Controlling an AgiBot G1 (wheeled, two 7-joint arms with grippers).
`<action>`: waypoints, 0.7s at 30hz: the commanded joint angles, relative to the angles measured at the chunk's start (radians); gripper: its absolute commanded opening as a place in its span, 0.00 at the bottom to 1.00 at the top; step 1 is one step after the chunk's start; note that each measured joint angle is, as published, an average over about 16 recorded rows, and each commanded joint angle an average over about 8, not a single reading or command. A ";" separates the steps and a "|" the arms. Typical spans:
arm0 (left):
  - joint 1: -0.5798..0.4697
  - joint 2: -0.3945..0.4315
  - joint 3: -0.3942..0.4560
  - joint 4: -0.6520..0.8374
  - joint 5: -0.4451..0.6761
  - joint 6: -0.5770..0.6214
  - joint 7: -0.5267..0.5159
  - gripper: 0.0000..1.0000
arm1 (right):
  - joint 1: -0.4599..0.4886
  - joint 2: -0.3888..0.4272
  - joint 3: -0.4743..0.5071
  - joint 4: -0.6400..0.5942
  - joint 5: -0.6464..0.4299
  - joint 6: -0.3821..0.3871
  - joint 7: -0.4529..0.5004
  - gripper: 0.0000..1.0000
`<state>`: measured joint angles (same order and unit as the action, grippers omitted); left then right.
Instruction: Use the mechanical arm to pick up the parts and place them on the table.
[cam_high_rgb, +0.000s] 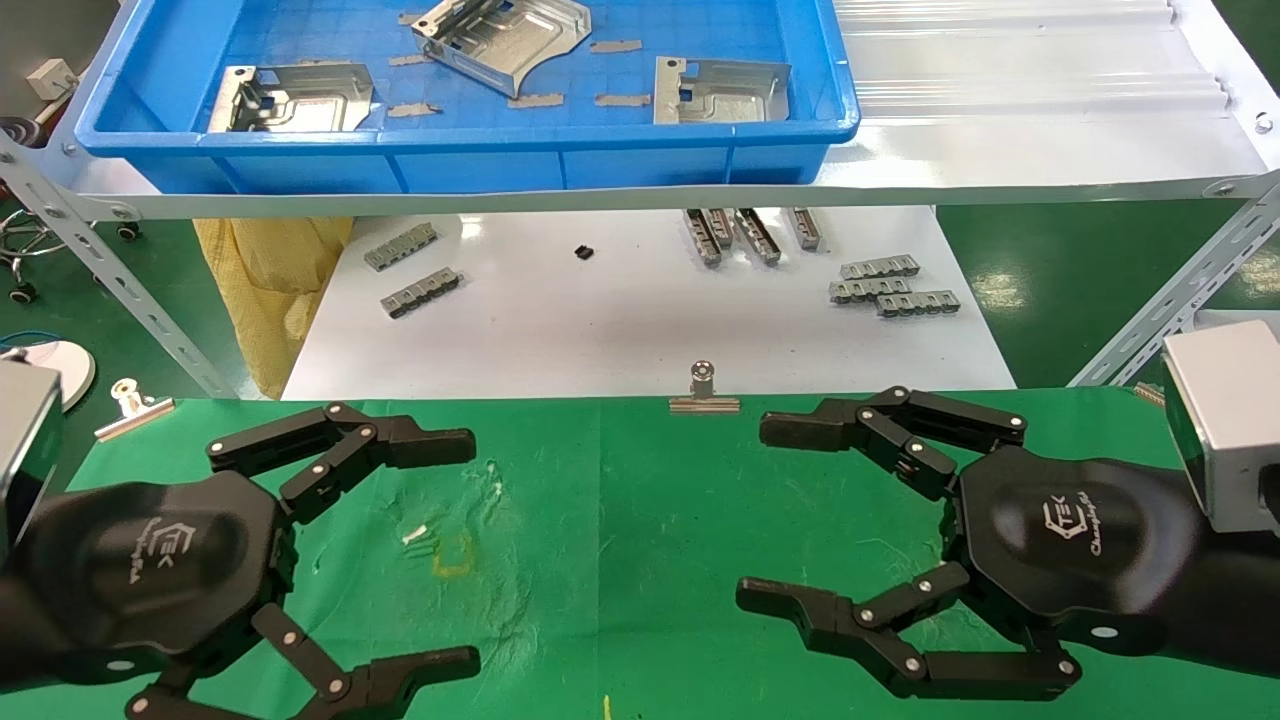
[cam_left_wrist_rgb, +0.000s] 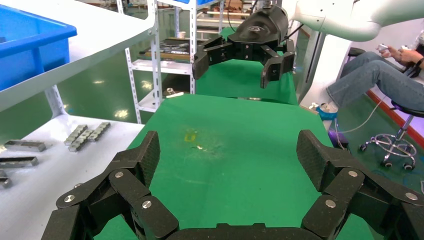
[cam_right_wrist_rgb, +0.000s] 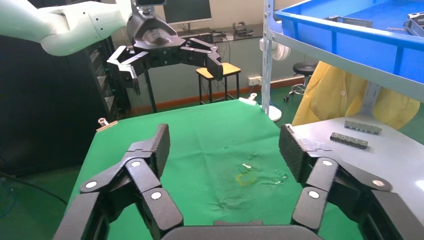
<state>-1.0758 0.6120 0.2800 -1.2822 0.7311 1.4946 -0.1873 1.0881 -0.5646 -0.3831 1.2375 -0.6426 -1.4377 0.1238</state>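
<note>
Three silvery stamped parts lie in the blue tray (cam_high_rgb: 470, 165) on the raised shelf at the far side: one at the left (cam_high_rgb: 295, 97), one in the middle (cam_high_rgb: 505, 40), one at the right (cam_high_rgb: 715, 90). My left gripper (cam_high_rgb: 465, 550) hovers open and empty over the near left of the green table (cam_high_rgb: 640, 520). In the left wrist view (cam_left_wrist_rgb: 227, 155) only green cloth shows between its pads. My right gripper (cam_high_rgb: 762, 512) hovers open and empty over the near right. In the right wrist view (cam_right_wrist_rgb: 226, 145) only cloth shows between its pads.
Below the shelf rail (cam_high_rgb: 600, 195) a white board (cam_high_rgb: 640, 330) carries several small grey notched strips (cam_high_rgb: 890, 285). Binder clips (cam_high_rgb: 704, 390) sit on the table's far edge. Short tape pieces (cam_high_rgb: 535, 100) lie in the tray. A yellow cloth (cam_high_rgb: 275, 280) hangs at the left. A seated person (cam_left_wrist_rgb: 380, 75) is beyond the table.
</note>
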 joint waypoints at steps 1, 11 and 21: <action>0.000 0.000 0.000 0.000 0.000 0.000 0.000 1.00 | 0.000 0.000 0.000 0.000 0.000 0.000 0.000 0.00; 0.000 0.000 0.000 0.000 0.000 0.000 0.000 1.00 | 0.000 0.000 0.000 0.000 0.000 0.000 0.000 0.00; -0.061 0.019 0.012 0.016 0.031 -0.011 -0.016 1.00 | 0.000 0.000 0.000 0.000 0.000 0.000 0.000 0.00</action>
<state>-1.1797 0.6496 0.3021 -1.2383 0.7858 1.4770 -0.2090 1.0881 -0.5646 -0.3832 1.2375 -0.6426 -1.4377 0.1238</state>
